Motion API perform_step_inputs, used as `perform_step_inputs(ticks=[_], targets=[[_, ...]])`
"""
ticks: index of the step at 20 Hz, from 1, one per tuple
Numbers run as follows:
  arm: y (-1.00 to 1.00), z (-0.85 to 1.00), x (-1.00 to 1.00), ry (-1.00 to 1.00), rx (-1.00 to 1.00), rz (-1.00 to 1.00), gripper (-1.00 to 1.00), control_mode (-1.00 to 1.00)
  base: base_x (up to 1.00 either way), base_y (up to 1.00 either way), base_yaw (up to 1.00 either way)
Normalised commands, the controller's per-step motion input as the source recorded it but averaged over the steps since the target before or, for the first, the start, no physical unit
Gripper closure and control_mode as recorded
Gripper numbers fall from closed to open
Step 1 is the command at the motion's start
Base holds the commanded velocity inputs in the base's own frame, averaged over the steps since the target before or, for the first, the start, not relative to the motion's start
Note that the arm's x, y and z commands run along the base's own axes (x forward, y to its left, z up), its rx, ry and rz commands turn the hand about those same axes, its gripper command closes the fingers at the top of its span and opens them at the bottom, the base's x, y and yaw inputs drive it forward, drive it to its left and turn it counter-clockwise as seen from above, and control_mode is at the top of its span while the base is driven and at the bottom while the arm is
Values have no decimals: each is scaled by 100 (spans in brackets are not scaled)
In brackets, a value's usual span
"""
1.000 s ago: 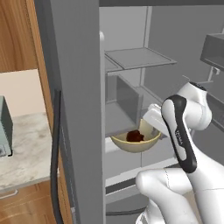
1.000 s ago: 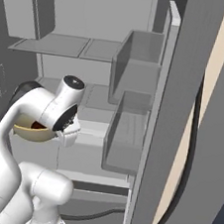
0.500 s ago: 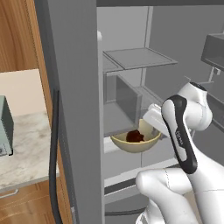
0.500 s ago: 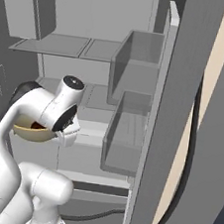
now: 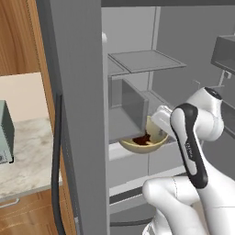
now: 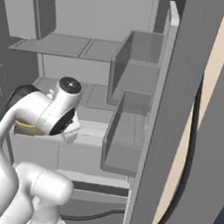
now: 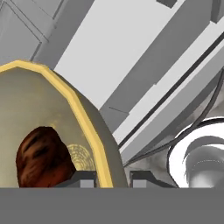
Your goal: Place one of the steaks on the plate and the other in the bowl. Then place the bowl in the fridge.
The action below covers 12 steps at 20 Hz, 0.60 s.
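Here the gripper clamps one bowl holding one steak inside the fridge.

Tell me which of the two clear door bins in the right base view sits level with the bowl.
The lower door bin. It hangs directly beneath the upper door bin, at about the height of the bowl the arm carries; the upper one is well above.

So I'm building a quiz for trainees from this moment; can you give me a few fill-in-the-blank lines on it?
1. The gripper is shut on the rim of the ____.
2. Inside the bowl lies one ____.
3. The bowl is carried in front of the open ____.
4. The inside of the bowl is ____ in colour.

Missing words: bowl; steak; fridge; yellowish
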Motion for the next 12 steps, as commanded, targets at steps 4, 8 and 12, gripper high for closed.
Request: perform_step_inputs(ticks=[4,8,12], targets=[[0,12,71,-9,11,-23,100,-100,0,0,0],[0,0,60,-5,19,-28,100,-100,0,0,0],[6,-5,40,0,0,-17,100,-100,0,0,0]])
